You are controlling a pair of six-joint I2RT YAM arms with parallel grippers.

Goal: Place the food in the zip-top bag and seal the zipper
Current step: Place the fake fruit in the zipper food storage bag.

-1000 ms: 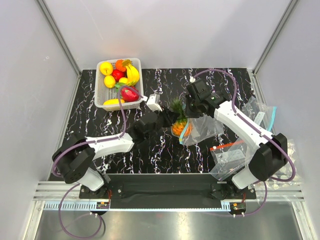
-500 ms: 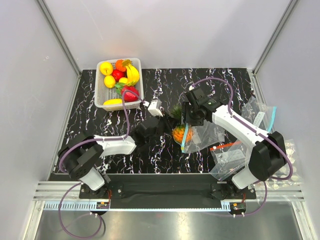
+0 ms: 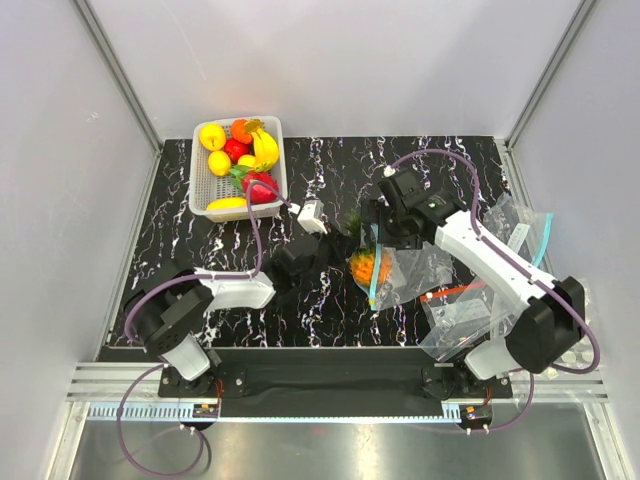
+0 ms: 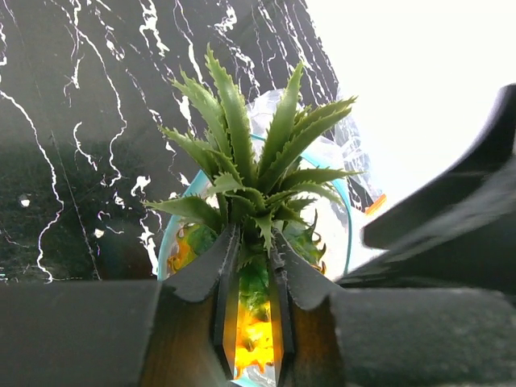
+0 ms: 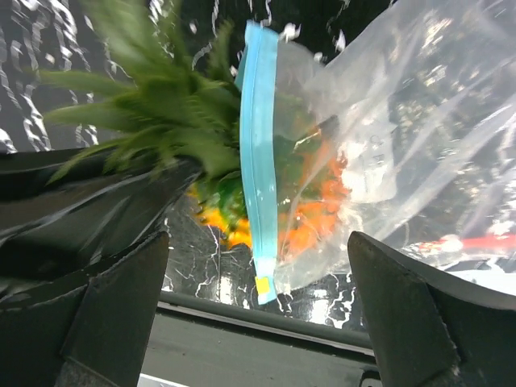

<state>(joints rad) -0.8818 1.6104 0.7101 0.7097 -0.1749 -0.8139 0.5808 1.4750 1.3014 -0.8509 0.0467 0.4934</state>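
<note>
The left gripper point(image 4: 251, 246) clamps the pineapple point(image 4: 250, 161), its body past the zipper point(image 5: 260, 161) of the zip-top bag point(image 5: 387, 145) at 3 o'clock. The right gripper point(image 5: 258, 242) has its jaws wide.

Body of the pineapple point(image 4: 256, 185) was largely hidden by fingers of the left tool point(image 4: 254, 246), its orange end was blurred behind bag point(image 5: 387, 137) plastic.

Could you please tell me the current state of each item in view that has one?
pineapple: gripped, body partly through the bag's mouth, crown outside.
zip-top bag: open, lying on the table.
zipper: unsealed, spread around the pineapple.
left gripper: jaws shut on the pineapple.
right gripper: jaws wide apart at the bag's mouth.
basket: holding other fruit.
</note>
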